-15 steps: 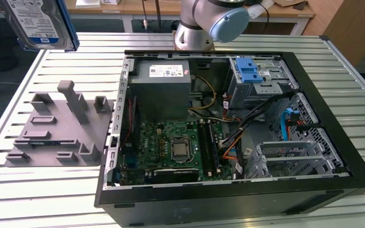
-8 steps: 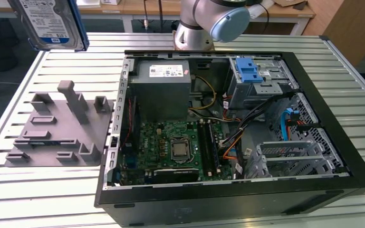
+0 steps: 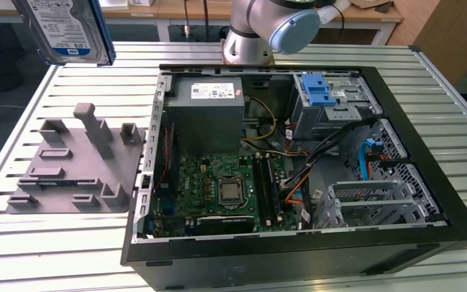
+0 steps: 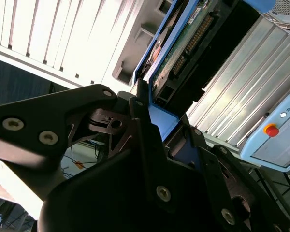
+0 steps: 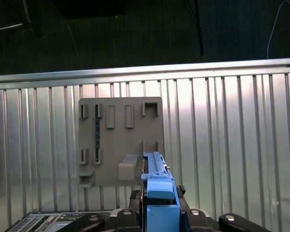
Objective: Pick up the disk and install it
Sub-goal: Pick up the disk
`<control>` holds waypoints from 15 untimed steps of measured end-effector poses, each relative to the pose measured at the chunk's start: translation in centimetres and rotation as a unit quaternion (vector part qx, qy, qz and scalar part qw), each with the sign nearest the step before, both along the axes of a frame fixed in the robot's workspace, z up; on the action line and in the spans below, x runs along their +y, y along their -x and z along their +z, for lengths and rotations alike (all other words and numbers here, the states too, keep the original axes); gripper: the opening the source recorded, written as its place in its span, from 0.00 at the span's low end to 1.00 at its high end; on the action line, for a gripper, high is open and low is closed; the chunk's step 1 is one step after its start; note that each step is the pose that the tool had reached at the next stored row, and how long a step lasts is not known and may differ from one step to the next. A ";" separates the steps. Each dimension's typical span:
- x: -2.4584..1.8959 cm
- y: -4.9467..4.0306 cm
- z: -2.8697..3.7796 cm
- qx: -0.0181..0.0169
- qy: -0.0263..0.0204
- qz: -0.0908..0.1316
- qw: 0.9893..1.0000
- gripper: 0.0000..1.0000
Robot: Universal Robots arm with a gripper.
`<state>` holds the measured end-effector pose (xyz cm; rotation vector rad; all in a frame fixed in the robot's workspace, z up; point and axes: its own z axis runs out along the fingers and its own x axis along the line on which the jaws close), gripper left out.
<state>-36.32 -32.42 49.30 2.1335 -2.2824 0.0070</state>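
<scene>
Disk (image 3: 63, 30) hangs in the air over the far corner of the worktop (image 3: 55, 243), at the exterior view's left, with its label facing that camera. In the second wrist view the gripper (image 4: 154, 116) is closed on the disk's blue frame, and its black fingers (image 4: 141, 108) press the frame's end. Below, a grey holder (image 3: 75, 164) lies beside the open computer case (image 3: 428, 152).
</scene>
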 end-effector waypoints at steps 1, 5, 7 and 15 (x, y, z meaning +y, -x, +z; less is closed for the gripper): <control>0.00 0.00 0.00 0.000 0.000 0.000 1.000 0.36; 0.00 -0.01 0.00 0.000 0.000 0.000 1.000 0.36; 0.00 -0.07 0.00 0.000 0.000 0.000 1.000 0.36; 0.00 -0.60 0.00 0.000 0.000 0.000 1.000 0.36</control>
